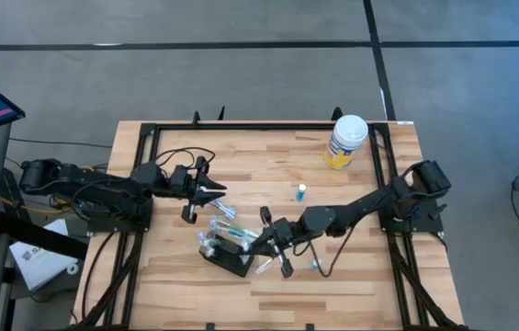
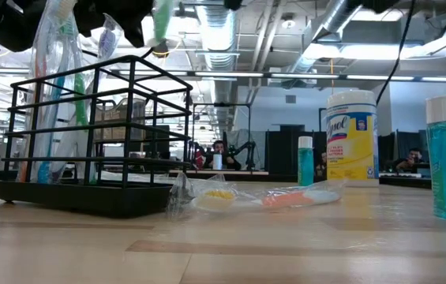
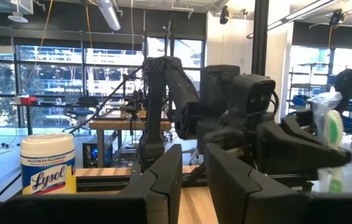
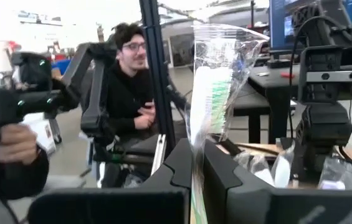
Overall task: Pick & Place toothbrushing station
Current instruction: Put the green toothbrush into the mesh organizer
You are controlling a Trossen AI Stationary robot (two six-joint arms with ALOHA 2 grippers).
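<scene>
A bagged toothbrush (image 4: 216, 93) is pinched in the right gripper (image 1: 276, 246), beside the toothbrush holder (image 1: 227, 250) near the bench's front edge, approx. mid-width. Left gripper (image 1: 206, 191) is parked farther back, fingers apart, empty. Loading step is judged underway; next, brush to be lined up over a slot & lowered.

The high view looks down at a slant on the whole table (image 1: 332, 276) from well above. The low view sits at tabletop height, very near the station (image 2: 88, 158), facing level into the room. Both share the station and the canister (image 1: 345, 141). The left wrist view looks across the table at the right arm (image 3: 238, 118) and canister. The right wrist view faces a person (image 4: 129, 87) beyond the table.
</scene>
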